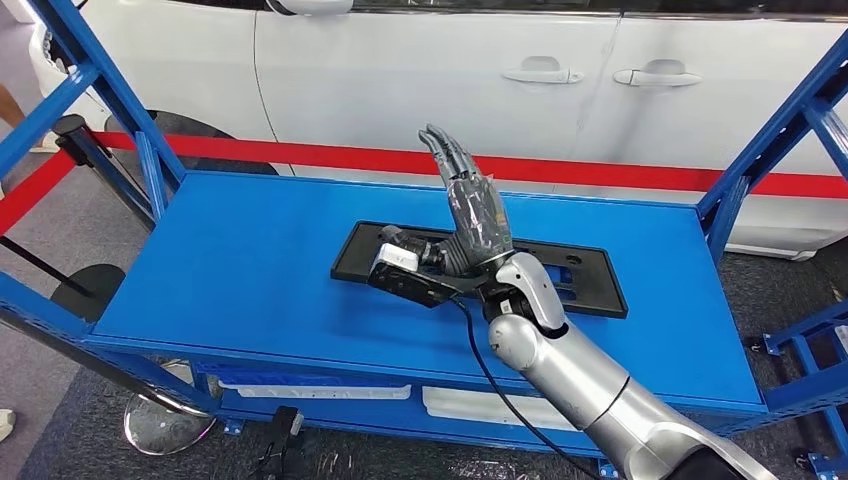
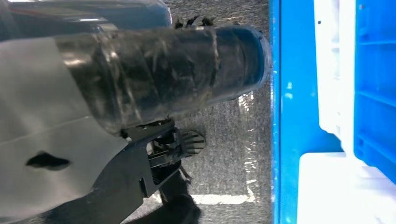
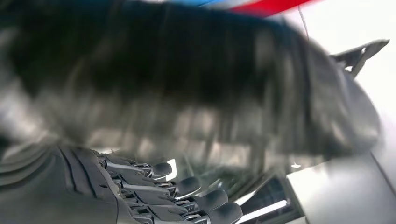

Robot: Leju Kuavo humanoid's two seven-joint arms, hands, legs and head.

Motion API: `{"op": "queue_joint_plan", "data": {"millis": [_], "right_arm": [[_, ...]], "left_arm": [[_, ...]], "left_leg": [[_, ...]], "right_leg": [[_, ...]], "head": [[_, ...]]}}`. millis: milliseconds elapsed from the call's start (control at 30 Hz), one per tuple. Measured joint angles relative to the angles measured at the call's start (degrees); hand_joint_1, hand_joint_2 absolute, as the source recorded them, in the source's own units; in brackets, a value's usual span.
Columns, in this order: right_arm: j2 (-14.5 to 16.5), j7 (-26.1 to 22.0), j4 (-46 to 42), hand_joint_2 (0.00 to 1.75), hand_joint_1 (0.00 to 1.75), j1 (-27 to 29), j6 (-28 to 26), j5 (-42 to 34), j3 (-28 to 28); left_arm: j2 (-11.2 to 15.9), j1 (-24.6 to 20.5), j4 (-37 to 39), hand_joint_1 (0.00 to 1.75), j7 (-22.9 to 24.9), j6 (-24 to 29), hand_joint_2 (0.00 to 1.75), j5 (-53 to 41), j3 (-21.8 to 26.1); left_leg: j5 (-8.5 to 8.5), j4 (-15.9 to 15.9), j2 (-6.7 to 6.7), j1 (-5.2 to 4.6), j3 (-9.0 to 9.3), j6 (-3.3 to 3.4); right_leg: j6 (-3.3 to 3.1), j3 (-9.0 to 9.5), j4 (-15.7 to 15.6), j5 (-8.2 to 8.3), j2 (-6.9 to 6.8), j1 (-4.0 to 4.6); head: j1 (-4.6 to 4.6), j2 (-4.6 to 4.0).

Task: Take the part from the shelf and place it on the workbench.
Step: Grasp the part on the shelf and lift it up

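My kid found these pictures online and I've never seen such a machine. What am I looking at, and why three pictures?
It is a humanoid robot with silver arms and many-fingered hands. The wide picture comes from a camera high on its body, looking down at a blue shelf beside a white car. On the shelf lies a flat black part. The right hand is raised above it, fingers stretched out, holding nothing. The other two pictures come from cameras at the wrists. The right wrist picture is blurred; its dark fingers show along one edge. The left wrist picture looks down past the robot's own body at grey floor and blue shelving.
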Motion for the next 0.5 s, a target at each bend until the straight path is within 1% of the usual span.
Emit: {"op": "queue_joint_plan", "data": {"millis": [33,67,100,133,167,200,233,300,333,367,400,467,500], "right_arm": [[0.13,-0.19,-0.10,1.75,0.00,0.59,0.60,0.16,0.18],[0.29,-0.46,-0.13,1.75,0.00,1.31,1.49,0.20,0.46],[0.45,-0.74,-0.09,1.75,0.00,2.13,2.30,0.11,0.74],[0.65,-1.10,0.07,1.75,0.00,3.01,3.28,-0.11,1.13],[0.94,-1.45,0.28,1.75,0.00,3.79,4.23,-0.31,1.57],[1.28,-1.66,0.57,1.75,0.00,4.47,5.03,-0.26,1.97],[1.71,-1.66,0.99,1.75,0.00,5.11,5.93,0.18,2.51],[2.28,-1.14,1.82,1.75,0.00,6.64,7.11,1.81,3.50],[2.47,-0.79,2.22,1.75,0.00,7.51,7.42,2.63,4.01],[2.58,-0.57,2.54,1.75,0.00,8.25,7.51,3.12,4.37],[2.72,-0.42,2.84,1.75,0.00,8.80,7.53,3.42,4.62],[2.92,-0.32,3.19,1.75,0.00,9.12,7.53,3.60,4.78],[2.97,-0.31,3.25,1.75,0.00,9.12,7.53,3.61,4.78]], "left_arm": [[0.02,-0.02,0.00,0.00,-0.08,0.07,0.00,0.07,0.00],[0.03,-0.01,0.00,0.00,-0.15,0.16,0.00,0.11,0.00],[0.04,0.04,0.00,0.00,-0.21,0.24,0.00,0.14,0.00],[0.06,0.11,0.00,0.00,-0.29,0.33,0.00,0.21,0.00],[0.08,0.20,0.00,0.00,-0.38,0.42,0.00,0.33,0.00],[0.11,0.28,0.00,0.00,-0.47,0.50,0.00,0.50,0.00],[0.15,0.39,0.00,0.00,-0.57,0.59,0.00,0.77,0.00],[0.19,0.75,0.00,0.00,-0.73,0.69,0.00,1.21,0.00],[0.21,0.99,0.00,0.00,-0.77,0.72,0.00,1.35,0.00],[0.22,1.21,0.00,0.00,-0.79,0.73,0.00,1.38,0.00],[0.23,1.37,0.00,0.00,-0.81,0.73,0.00,1.40,0.00],[0.25,1.49,0.00,0.00,-0.84,0.73,0.00,1.41,0.00],[0.26,1.49,0.00,0.00,-0.85,0.73,0.00,1.41,0.00]], "left_leg": [[-0.15,0.21,-0.01,-0.03,-0.13,-0.27],[-0.21,0.24,-0.02,-0.07,-0.21,-0.53],[-0.21,0.22,-0.03,-0.06,-0.19,-0.79],[-0.33,0.29,-0.02,0.03,-0.30,-1.08],[-0.82,0.87,-0.01,0.09,-0.60,-1.40],[-1.79,2.35,0.01,0.15,-1.32,-1.76],[-3.33,5.10,0.03,0.26,-2.63,-2.13],[-6.39,11.97,0.03,0.42,-5.93,-2.61],[-7.00,14.54,0.03,0.47,-7.33,-2.68],[-6.50,15.11,0.03,0.48,-7.84,-2.63],[-5.14,13.80,0.03,0.46,-7.43,-2.45],[-2.47,9.86,0.02,0.44,-5.72,-2.11],[-1.86,8.74,0.02,0.43,-5.18,-2.02]], "right_leg": [[-0.28,0.68,-1.27,-0.02,0.00,0.12],[-0.57,0.89,-1.39,-0.28,0.03,0.28],[-0.87,0.94,-1.49,-0.18,0.06,0.41],[-1.25,0.98,-1.59,-0.10,0.03,0.36],[-1.56,1.03,-1.76,0.00,-0.01,0.25],[-1.84,1.07,-1.92,0.11,-0.07,0.09],[-2.07,1.12,-2.06,0.20,-0.14,-0.06],[-2.29,1.13,-2.05,0.16,-0.23,-0.03],[-2.36,1.13,-2.02,0.11,-0.27,0.02],[-2.40,1.15,-2.00,0.06,-0.27,0.06],[-2.43,1.18,-1.98,0.01,-0.23,0.12],[-2.43,1.26,-1.97,-0.03,-0.10,0.19],[-2.43,1.29,-1.97,-0.03,-0.06,0.21]], "head": [[-0.01,0.00],[-0.03,0.00],[-0.02,0.00],[-0.04,0.00],[-0.10,0.00],[-0.24,0.00],[-0.39,0.00],[-0.65,0.00],[-0.65,0.00],[-0.66,0.00],[-0.66,0.00],[-0.67,0.00],[-0.68,0.00]]}}
